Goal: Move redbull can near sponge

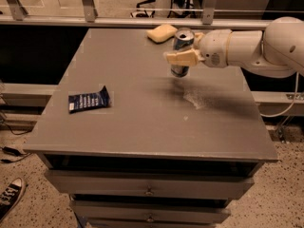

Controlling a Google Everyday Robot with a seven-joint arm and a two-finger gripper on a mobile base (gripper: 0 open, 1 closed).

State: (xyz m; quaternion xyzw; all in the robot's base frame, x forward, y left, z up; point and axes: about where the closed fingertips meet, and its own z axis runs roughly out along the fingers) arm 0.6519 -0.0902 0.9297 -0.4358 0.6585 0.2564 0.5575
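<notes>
One hand [185, 51] round can [182, 38], far edge [118, 29]

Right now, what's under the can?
The gray table shows below the can, which the end effector grips near the far edge. The can's bottom hangs clear of the table.

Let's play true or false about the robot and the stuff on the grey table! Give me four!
1. The gripper is shut on the slim blue-and-silver metal can. True.
2. The pale yellow sponge block lies at the table's front edge. False: it lies at the far edge, just behind the can.
3. The flat dark blue snack packet lies on the grey table, towards the picture's left. True.
4. The can stands on the packet. False: they are far apart.
</notes>
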